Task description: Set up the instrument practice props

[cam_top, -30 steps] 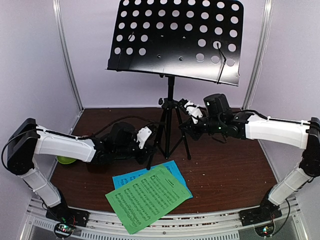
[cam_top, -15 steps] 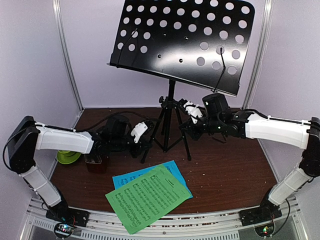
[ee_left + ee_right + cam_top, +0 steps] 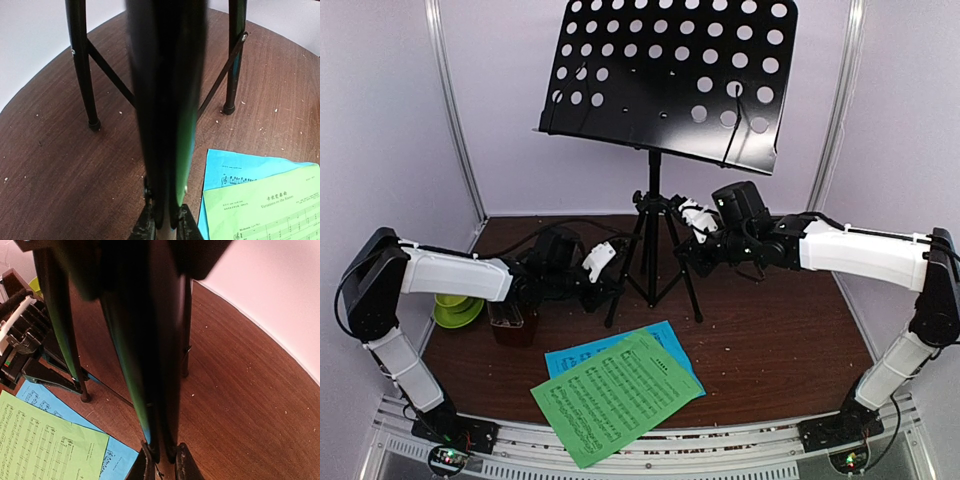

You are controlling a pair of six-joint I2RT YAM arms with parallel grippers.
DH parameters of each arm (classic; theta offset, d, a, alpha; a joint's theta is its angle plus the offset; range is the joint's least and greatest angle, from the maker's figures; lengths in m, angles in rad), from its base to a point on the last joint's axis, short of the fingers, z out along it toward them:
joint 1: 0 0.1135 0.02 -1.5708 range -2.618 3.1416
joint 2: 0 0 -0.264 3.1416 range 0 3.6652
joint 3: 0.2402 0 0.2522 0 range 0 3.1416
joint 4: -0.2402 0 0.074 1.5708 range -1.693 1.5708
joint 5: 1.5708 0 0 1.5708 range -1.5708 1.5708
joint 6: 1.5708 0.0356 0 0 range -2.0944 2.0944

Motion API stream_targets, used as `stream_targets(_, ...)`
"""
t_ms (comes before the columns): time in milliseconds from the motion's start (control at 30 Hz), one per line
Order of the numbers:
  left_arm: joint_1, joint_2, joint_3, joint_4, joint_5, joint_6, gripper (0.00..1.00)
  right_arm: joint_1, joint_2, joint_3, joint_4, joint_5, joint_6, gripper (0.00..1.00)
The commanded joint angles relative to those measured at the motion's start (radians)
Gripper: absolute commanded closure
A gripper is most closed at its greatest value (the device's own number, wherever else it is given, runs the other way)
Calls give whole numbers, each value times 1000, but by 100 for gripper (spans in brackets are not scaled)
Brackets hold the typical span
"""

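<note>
Glossy black metal stand [image 3: 655,118], matt wood-grain table [image 3: 780,330]

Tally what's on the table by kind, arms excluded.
Music stand: 1
Sheets of music: 2 (green sheet, blue sheet)
Metronome: 1
Lime green cup with saucer: 1
Total: 5

Right claw [image 3: 161,462], bottom centre: both fingers pressed against a black leg of the music stand [image 3: 150,340], which rises straight up from it. Left of the claw, a green sheet [image 3: 45,445] overlaps a blue sheet [image 3: 119,459]. To the right lies the brown desk [image 3: 240,400].
</note>
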State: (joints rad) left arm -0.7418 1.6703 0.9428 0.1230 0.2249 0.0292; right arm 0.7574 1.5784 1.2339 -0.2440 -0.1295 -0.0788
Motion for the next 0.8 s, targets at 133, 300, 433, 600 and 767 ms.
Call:
stream_targets(133,23,21,-14,-109,18,37,87,9,-6,-2,-71,-14,26,60)
stream_targets(300,24,-10,-4,-100,63,44,46,10,-49,-33,-25,-58,36,31)
stream_targets(433,24,-46,-28,-73,41,44,31,8,-95,-112,28,-57,39,16)
stream_targets(600,34,-65,-61,-28,27,35,29,7,-158,-268,120,-54,60,2)
stream_targets(767,34,-75,-107,79,48,5,29,-3,-223,-410,256,-52,116,0)
